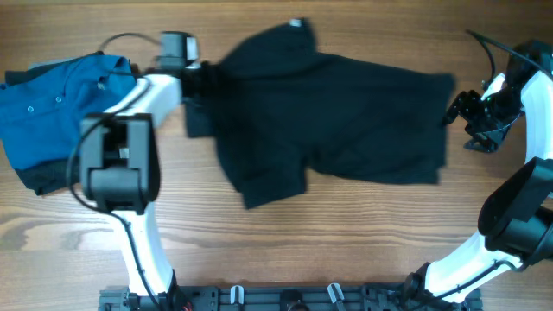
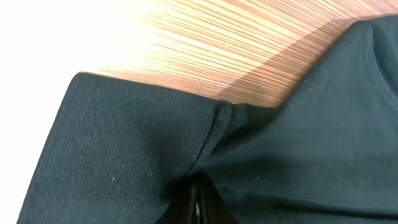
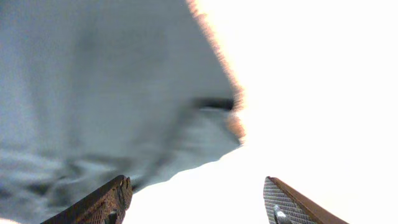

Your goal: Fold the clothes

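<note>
The black shirt (image 1: 337,125) lies spread and rumpled across the middle of the wooden table, a small white spot at its top edge. My left gripper (image 1: 203,79) is shut on the shirt's left edge; in the left wrist view the fingers (image 2: 200,208) pinch a fold of black fabric (image 2: 124,155) by a seam. My right gripper (image 1: 460,111) is open and empty just off the shirt's right edge; in the right wrist view its two fingers (image 3: 199,202) stand apart with the shirt's cloth (image 3: 106,93) beyond them.
A blue button-up shirt (image 1: 60,108) lies bunched at the far left on a dark garment (image 1: 39,180). Bare wood (image 1: 346,233) lies in front of the black shirt. A rail (image 1: 285,298) runs along the front edge.
</note>
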Controlling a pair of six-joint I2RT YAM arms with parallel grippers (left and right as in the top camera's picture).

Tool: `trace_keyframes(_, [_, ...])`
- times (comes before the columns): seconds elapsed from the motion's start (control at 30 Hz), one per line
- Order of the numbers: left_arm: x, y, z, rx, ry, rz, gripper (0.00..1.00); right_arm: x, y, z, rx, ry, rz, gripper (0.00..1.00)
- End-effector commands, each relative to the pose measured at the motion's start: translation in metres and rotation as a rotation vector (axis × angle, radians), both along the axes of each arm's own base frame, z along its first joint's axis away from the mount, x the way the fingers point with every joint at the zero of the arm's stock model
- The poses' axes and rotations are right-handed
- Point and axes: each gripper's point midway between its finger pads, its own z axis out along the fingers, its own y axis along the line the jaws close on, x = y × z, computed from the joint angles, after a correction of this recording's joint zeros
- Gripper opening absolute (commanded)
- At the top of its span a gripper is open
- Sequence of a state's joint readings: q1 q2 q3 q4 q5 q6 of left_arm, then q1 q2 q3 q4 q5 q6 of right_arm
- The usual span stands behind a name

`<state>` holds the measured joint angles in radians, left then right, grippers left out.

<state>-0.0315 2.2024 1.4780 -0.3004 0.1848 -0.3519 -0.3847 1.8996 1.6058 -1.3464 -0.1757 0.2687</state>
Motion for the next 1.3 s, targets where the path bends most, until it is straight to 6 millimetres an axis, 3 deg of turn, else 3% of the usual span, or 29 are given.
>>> trace_keyframes(0.0, [-0.016, 0.022, 0.007, -0.024, 0.031, 0.031, 0.10, -0.031, -0.010, -0.014, -0.090, 0.122, -0.060, 0.74])
trace_keyframes(0.07, [-0.011, 0.018, 0.036, -0.027, -0.027, 0.021, 0.16, -0.037, -0.004, -0.032, -0.067, 0.130, -0.046, 0.70])
trace_keyframes(0.13, [-0.009, 0.009, 0.063, -0.028, -0.082, 0.003, 0.27, -0.023, 0.022, -0.048, 0.090, 0.002, 0.117, 0.70])
trace_keyframes(0.17, [-0.009, 0.002, 0.077, -0.029, -0.106, -0.011, 0.35, -0.013, 0.045, -0.051, 0.216, -0.107, 0.195, 0.72])
trace_keyframes(0.27, [-0.013, -0.011, 0.098, -0.030, -0.133, -0.038, 0.47, -0.005, 0.060, -0.065, 0.286, -0.194, 0.207, 0.79])
trace_keyframes(0.37, [-0.023, -0.019, 0.111, -0.013, -0.133, -0.088, 0.51, -0.010, 0.068, -0.080, 0.282, -0.193, 0.230, 0.76])
trace_keyframes(0.4, [-0.030, -0.021, 0.114, -0.015, -0.121, -0.104, 0.53, -0.011, 0.071, -0.083, 0.283, -0.194, 0.237, 0.70])
trace_keyframes(0.43, [-0.038, -0.022, 0.116, -0.022, -0.096, -0.110, 0.56, -0.010, 0.071, -0.086, 0.278, -0.202, 0.241, 0.57])
trace_keyframes(0.53, [-0.070, -0.035, 0.109, -0.094, 0.032, -0.150, 0.60, -0.003, 0.068, -0.084, 0.265, -0.228, 0.247, 0.09])
trace_keyframes(0.6, [-0.106, -0.042, 0.096, -0.142, 0.193, -0.166, 0.60, -0.007, 0.056, -0.071, 0.231, -0.174, 0.218, 0.04])
trace_keyframes(0.63, [-0.121, -0.042, 0.092, -0.141, 0.256, -0.165, 0.59, -0.016, 0.045, -0.065, 0.182, -0.108, 0.167, 0.04])
trace_keyframes(0.7, [-0.147, -0.045, 0.087, -0.137, 0.354, -0.214, 0.52, -0.051, 0.026, -0.045, 0.081, 0.089, 0.045, 0.04])
trace_keyframes(0.8, [-0.176, -0.050, 0.084, -0.133, 0.463, -0.249, 0.51, -0.100, 0.008, -0.030, -0.074, 0.325, -0.070, 0.05])
trace_keyframes(0.87, [-0.193, -0.052, 0.084, -0.133, 0.532, -0.254, 0.52, -0.112, -0.001, -0.027, -0.135, 0.382, -0.079, 0.19])
trace_keyframes(0.97, [-0.219, -0.056, 0.085, -0.130, 0.639, -0.265, 0.56, -0.107, -0.005, -0.029, -0.154, 0.358, -0.080, 0.76])
trace_keyframes(1.0, [-0.226, -0.058, 0.086, -0.128, 0.666, -0.270, 0.59, -0.103, -0.007, -0.031, -0.163, 0.341, -0.082, 0.87])
trace_keyframes(1.07, [-0.238, -0.061, 0.086, -0.123, 0.709, -0.282, 0.65, -0.089, -0.008, -0.035, -0.159, 0.283, -0.094, 0.87])
trace_keyframes(1.2, [-0.262, -0.070, 0.081, -0.106, 0.793, -0.312, 0.67, -0.042, 0.026, -0.037, 0.074, 0.025, 0.087, 0.75])
trace_keyframes(1.27, [-0.282, -0.074, 0.068, -0.094, 0.856, -0.309, 0.68, -0.038, 0.031, -0.036, 0.105, -0.001, 0.097, 0.75])
